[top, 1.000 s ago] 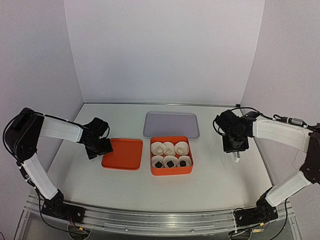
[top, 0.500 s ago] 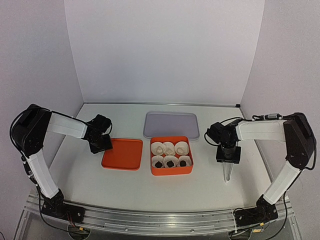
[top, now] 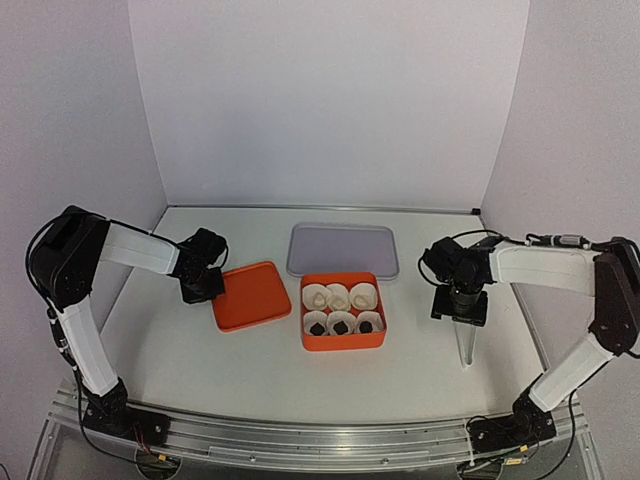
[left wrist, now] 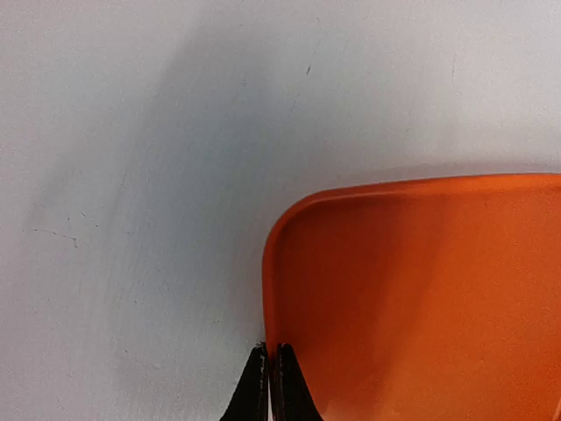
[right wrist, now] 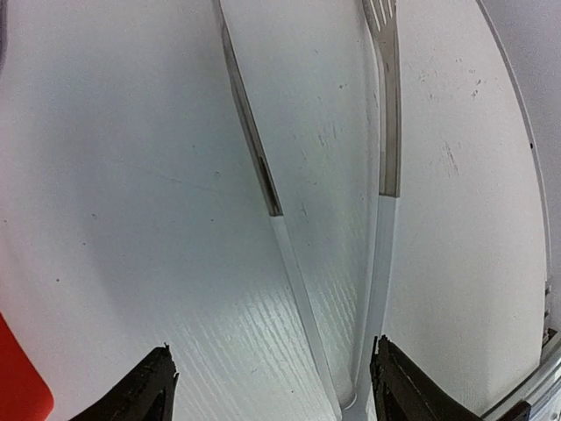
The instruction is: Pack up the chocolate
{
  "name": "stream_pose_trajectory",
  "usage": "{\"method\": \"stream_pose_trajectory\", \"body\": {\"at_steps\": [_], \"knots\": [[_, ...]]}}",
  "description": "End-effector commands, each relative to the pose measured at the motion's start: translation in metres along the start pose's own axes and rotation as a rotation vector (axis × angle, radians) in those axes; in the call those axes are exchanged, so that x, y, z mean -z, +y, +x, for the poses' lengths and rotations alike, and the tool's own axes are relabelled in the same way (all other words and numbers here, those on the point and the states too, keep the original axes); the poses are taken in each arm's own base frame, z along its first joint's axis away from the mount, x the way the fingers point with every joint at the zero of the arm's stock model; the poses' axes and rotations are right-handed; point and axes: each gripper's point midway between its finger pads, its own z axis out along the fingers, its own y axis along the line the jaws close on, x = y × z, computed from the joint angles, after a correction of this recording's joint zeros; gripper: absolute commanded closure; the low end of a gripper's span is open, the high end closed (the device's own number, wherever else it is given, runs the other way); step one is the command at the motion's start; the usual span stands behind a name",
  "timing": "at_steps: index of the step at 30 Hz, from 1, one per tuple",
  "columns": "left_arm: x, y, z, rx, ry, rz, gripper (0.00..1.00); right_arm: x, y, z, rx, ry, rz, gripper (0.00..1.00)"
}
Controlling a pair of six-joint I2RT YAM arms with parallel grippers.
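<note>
With the chocolate point(top: 342, 322) in the box point(top: 344, 343), lidding was in hand: the left gripper point(left wrist: 268, 386) pinched the lid point(top: 251, 295) at nine o'clock, the right gripper point(right wrist: 273, 358) gaped over splayed, apparently free tongs point(right wrist: 263, 180) at three o'clock, and next the lid needed squaring over the box.

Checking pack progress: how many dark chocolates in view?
3 dark chocolates, all in the orange box, row nearest the arms: left, middle, right. None visible elsewhere.
</note>
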Motion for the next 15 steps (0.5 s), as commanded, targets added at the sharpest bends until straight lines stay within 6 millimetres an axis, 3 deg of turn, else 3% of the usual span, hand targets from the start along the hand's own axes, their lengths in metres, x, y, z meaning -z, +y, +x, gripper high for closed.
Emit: {"method": "stream_pose_trajectory", "body": {"at_steps": [1,5,9,12,15], "knots": [[-0.002,0.028,0.024,-0.040,0.085,-0.113,1.00,0.037,0.004,-0.026,0.043,-0.109,-0.094,0.27],[0.020,0.031,0.010,-0.039,0.031,-0.106,1.00,0.058,0.005,-0.039,0.135,-0.173,-0.138,0.27],[0.057,0.020,-0.009,-0.014,-0.034,-0.008,1.00,0.076,0.010,-0.052,0.241,-0.261,-0.186,0.26],[0.089,0.010,-0.022,0.015,-0.068,0.089,1.00,0.092,0.017,-0.063,0.330,-0.332,-0.235,0.14],[0.116,0.008,-0.029,0.040,-0.083,0.137,1.00,0.109,0.021,-0.077,0.373,-0.417,-0.256,0.12]]}}
